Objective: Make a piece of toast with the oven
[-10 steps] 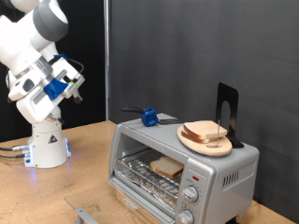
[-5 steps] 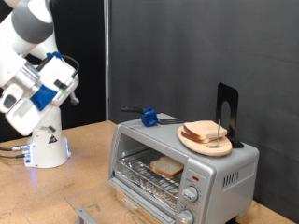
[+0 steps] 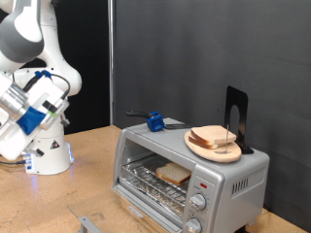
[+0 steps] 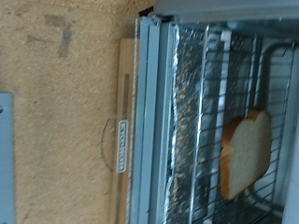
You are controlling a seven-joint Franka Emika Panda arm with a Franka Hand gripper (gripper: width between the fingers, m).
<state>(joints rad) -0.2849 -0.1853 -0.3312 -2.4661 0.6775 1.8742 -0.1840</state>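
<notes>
The arm (image 3: 29, 107) has swung lower; its jaws are hidden.

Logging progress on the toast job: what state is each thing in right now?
Oven: door open, lying flat.
Piece of toast: lying on the wire rack inside the oven.
Wooden plate: on top of the oven, holding more bread slices.
Blue object: resting on the oven's top.
Tool: at the exterior view's left, away from the oven, nothing seen held.

No readable text; blurred label on oven (image 4: 215, 56) door, warning triangle on robot base (image 3: 55, 149)
</notes>
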